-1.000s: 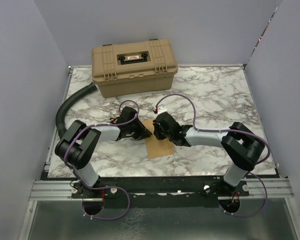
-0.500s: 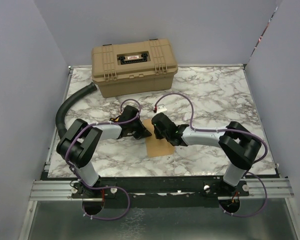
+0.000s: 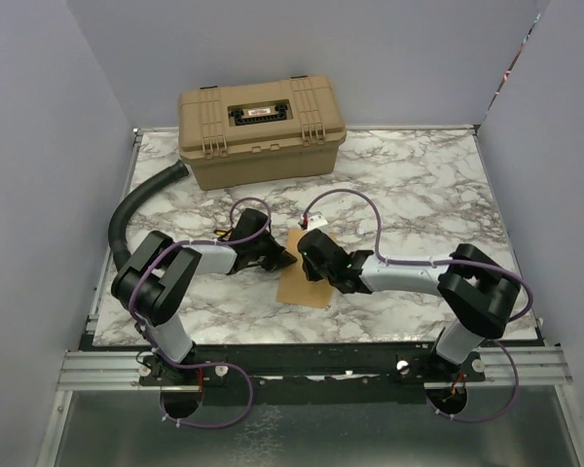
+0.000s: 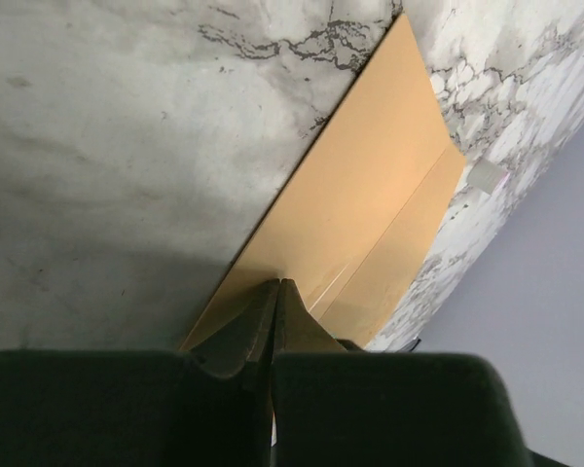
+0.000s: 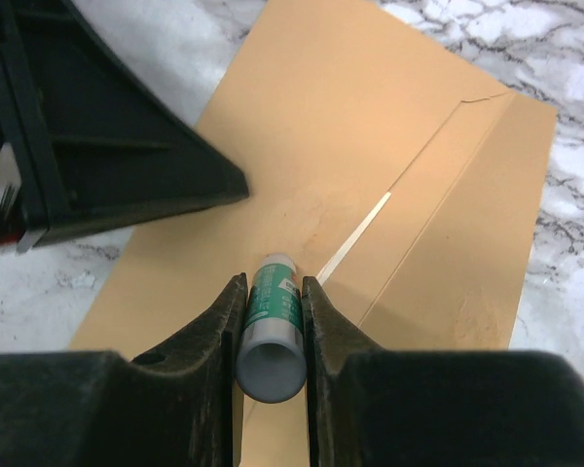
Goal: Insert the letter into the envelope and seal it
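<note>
Left tool low, right tool clasping gluestick

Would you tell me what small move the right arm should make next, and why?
Probably slide the glue stick along the diagonal seam. The right gripper is shut on it, with its tip at the envelope beside a pale strip. The shut left gripper sits at the envelope's edge, apparently steadying it.
</note>
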Controlling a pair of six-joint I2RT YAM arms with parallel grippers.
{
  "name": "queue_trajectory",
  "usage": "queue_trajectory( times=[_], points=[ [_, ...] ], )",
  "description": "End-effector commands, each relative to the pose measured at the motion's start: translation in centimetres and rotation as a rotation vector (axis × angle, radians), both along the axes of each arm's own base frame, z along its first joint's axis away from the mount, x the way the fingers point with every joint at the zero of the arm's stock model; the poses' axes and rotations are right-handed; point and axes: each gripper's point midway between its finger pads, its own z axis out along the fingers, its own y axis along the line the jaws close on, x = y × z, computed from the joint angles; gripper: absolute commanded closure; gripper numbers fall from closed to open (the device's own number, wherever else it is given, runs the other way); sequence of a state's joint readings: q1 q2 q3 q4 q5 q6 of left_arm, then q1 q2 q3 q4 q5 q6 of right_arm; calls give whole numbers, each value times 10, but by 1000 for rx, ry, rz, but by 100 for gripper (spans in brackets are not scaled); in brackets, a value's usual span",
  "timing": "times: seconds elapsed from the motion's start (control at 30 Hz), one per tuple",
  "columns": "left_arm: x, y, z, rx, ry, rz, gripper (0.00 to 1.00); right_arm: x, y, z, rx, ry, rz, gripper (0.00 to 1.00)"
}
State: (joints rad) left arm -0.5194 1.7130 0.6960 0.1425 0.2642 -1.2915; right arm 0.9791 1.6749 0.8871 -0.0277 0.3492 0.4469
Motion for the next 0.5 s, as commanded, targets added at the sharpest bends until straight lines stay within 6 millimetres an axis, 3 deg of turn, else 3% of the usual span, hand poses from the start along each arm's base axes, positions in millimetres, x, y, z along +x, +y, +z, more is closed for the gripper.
queue_trajectory(
  times=[0.0,0.2,0.47],
  points=[
    [-49,67,-86,335,207,91,100,-46,-25,-32,-105,130,78,99],
    [-53,69,-86,337,206,85,100,-51,-32,-38,-108,138,64,99],
    [-54,66,-90,378,153,-70,100,-22,-29,-44,-116,94,-2,99]
  ],
)
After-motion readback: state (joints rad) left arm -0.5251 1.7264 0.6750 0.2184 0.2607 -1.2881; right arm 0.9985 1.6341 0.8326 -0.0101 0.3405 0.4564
